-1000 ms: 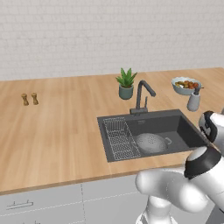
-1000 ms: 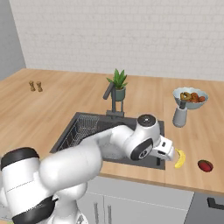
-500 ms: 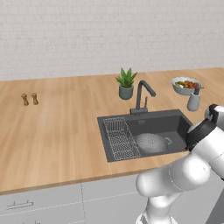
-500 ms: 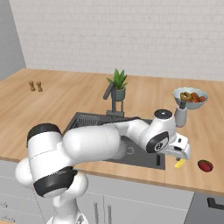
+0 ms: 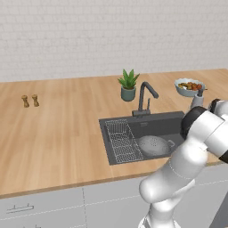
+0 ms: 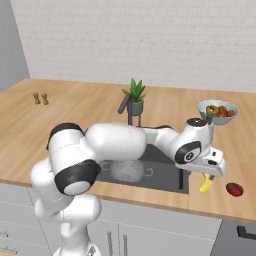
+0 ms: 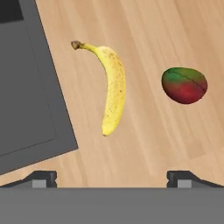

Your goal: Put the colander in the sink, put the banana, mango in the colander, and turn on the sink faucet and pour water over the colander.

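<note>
The yellow banana [image 7: 113, 87] lies on the wooden counter just right of the sink [image 7: 30, 109], with the reddish-green mango [image 7: 184, 85] a short way beyond it. My gripper [image 7: 113, 179] hovers open above the banana, fingertips [image 7: 43, 178] spread wide with nothing between them. From the right base view, the gripper [image 6: 210, 174] hangs over the banana [image 6: 205, 184], and the mango [image 6: 234, 189] sits to its right. The light-grey colander [image 5: 153, 144] rests in the dark sink [image 5: 147, 118] beneath the arched faucet [image 5: 144, 95]. No water runs.
A wire rack [image 5: 122, 141] fills the sink's left part. Behind the sink stand a potted plant [image 5: 128, 85] and a pale bowl of fruit [image 5: 189, 86] with a small grey bottle [image 5: 197, 99]. Two small shakers [image 5: 30, 101] sit far left. The counter's front edge is close to the fruit.
My arm has swung right, from over the sink's right edge to above the banana. The banana, mango and colander have stayed in place.
</note>
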